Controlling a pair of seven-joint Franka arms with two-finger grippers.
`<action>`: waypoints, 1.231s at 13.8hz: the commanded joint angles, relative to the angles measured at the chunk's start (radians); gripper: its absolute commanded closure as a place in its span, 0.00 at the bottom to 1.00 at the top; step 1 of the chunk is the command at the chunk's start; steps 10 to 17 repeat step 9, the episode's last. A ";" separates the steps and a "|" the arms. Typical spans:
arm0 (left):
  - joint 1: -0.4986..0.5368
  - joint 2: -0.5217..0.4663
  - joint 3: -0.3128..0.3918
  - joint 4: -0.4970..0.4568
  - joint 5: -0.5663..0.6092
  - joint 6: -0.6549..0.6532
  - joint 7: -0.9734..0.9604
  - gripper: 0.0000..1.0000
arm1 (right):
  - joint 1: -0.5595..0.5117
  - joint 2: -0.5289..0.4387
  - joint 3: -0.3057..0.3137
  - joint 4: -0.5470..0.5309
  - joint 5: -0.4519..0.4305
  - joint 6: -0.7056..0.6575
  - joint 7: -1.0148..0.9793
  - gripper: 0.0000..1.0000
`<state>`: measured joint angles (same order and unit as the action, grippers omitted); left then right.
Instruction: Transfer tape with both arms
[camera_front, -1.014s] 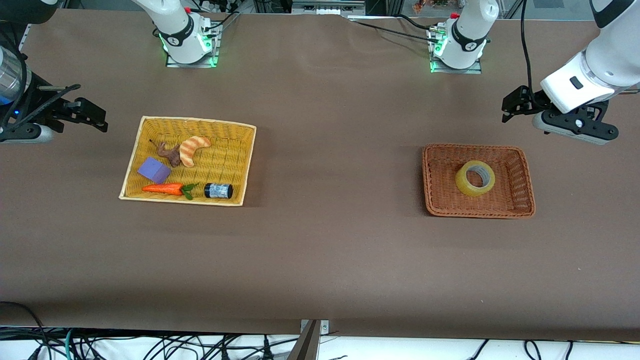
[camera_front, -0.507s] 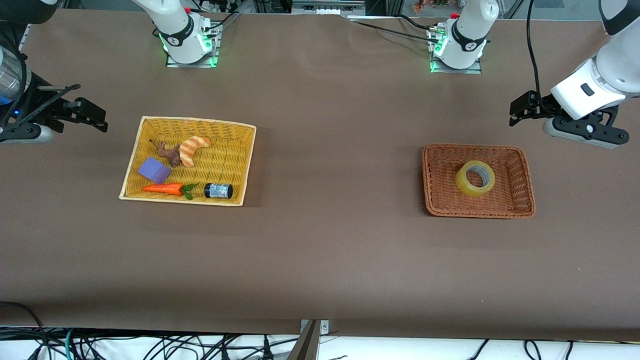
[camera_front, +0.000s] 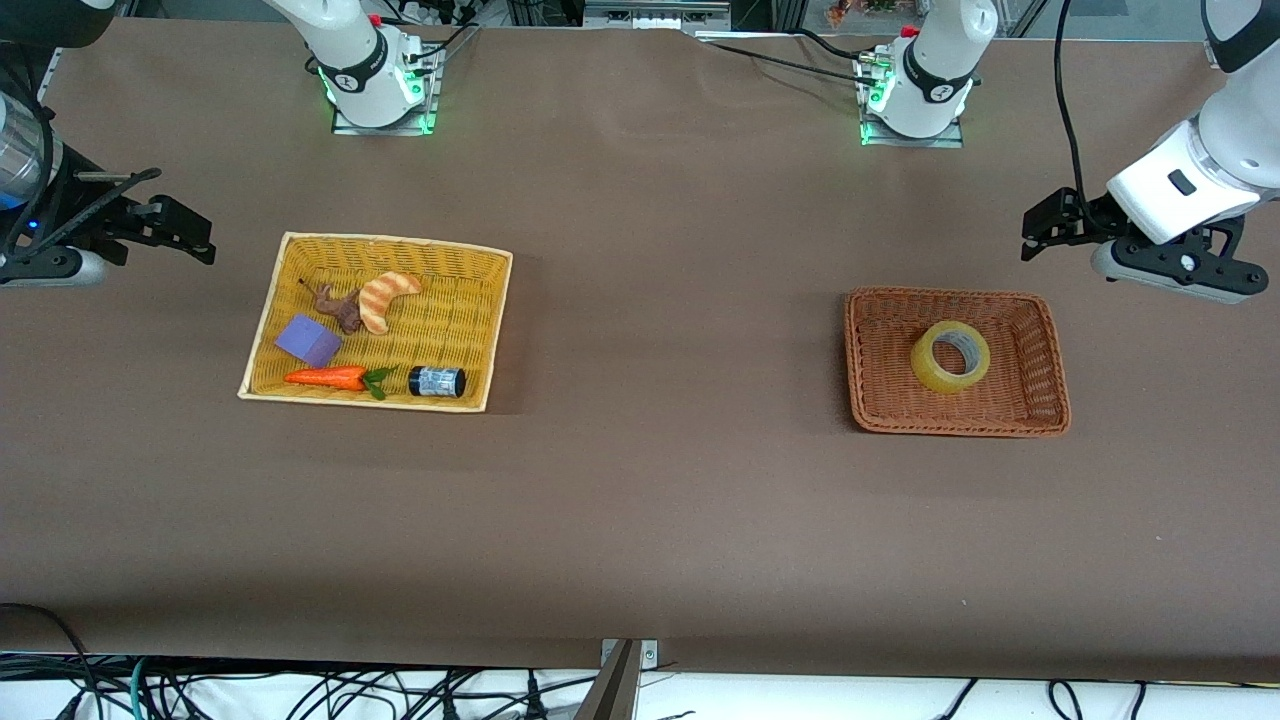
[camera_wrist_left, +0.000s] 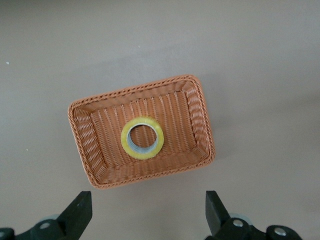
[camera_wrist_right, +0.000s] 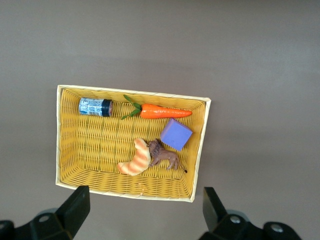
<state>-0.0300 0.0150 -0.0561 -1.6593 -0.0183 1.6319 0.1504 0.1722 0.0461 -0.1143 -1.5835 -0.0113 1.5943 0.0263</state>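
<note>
Yellowish clear ring-shaped tape roll (camera_front: 950, 356) lies flat in the brown woven basket (camera_front: 1040, 345), apart from the left gripper (camera_front: 1045, 225), whose jaws hang wide and empty. Right gripper (camera_front: 180, 232), likewise wide, hangs beside the yellow wicker tray (camera_front: 490, 330).

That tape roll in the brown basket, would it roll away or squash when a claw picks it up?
The tape lies flat in the brown basket, so it probably stays put. Stood on edge, the ring would likely roll. Its thick wound band looks stiff, unlikely to squash.
</note>
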 joint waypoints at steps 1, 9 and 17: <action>0.005 0.033 -0.005 0.047 0.021 -0.011 0.001 0.00 | -0.005 -0.005 0.002 0.016 -0.003 -0.022 -0.016 0.00; 0.022 0.031 -0.011 0.049 0.021 -0.030 0.004 0.00 | -0.005 -0.005 0.001 0.016 0.001 -0.020 -0.016 0.00; 0.022 0.031 -0.011 0.049 0.021 -0.030 0.004 0.00 | -0.005 -0.005 0.001 0.016 0.001 -0.020 -0.016 0.00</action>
